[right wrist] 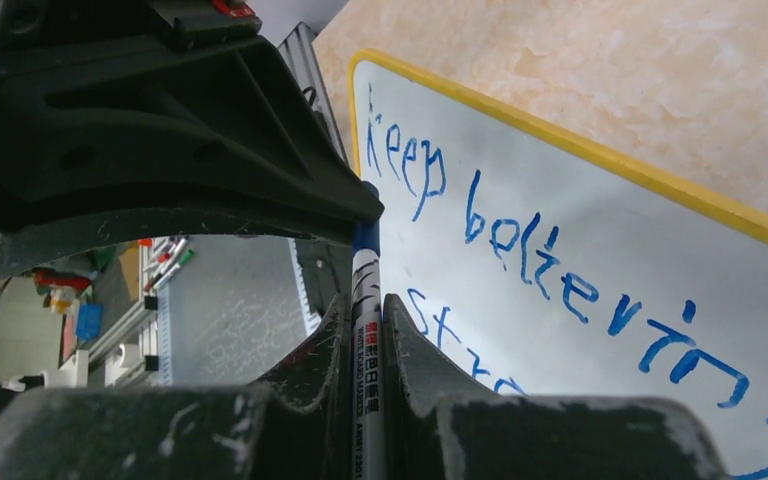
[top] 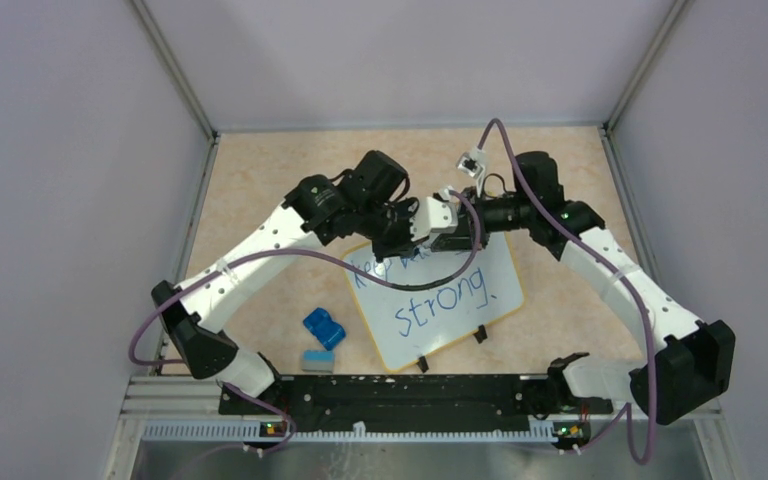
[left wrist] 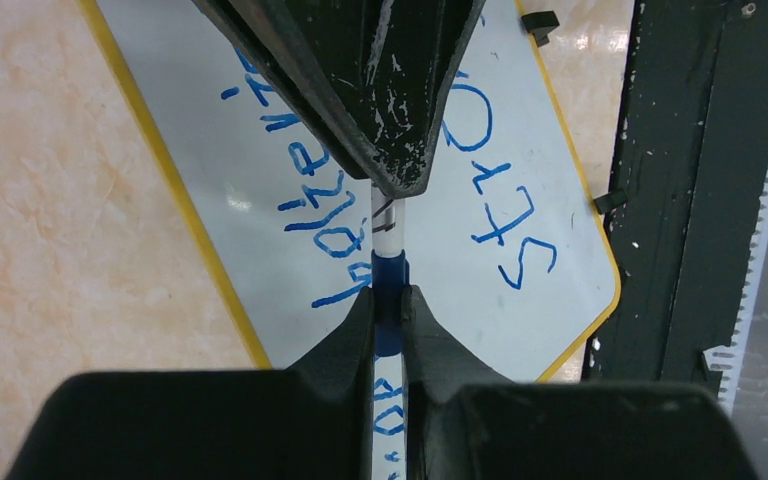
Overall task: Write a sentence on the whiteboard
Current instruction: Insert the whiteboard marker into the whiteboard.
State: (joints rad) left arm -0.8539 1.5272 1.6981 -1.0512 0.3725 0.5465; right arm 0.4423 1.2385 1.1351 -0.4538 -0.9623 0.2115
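Glossy, smooth whiteboard, yellow-rimmed, on a matt, mottled beige table (marker of shiny printed plastic).

Overhead view from behind, both wrist views close above whiteboard

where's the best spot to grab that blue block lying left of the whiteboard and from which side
Take the blue block across its two long sides, coming straight down from above. It lies flat on the table, skewed, apart from the whiteboard and the pale block beside it, so both sides look free. The left end effector is nearer, but it is shut on the marker.
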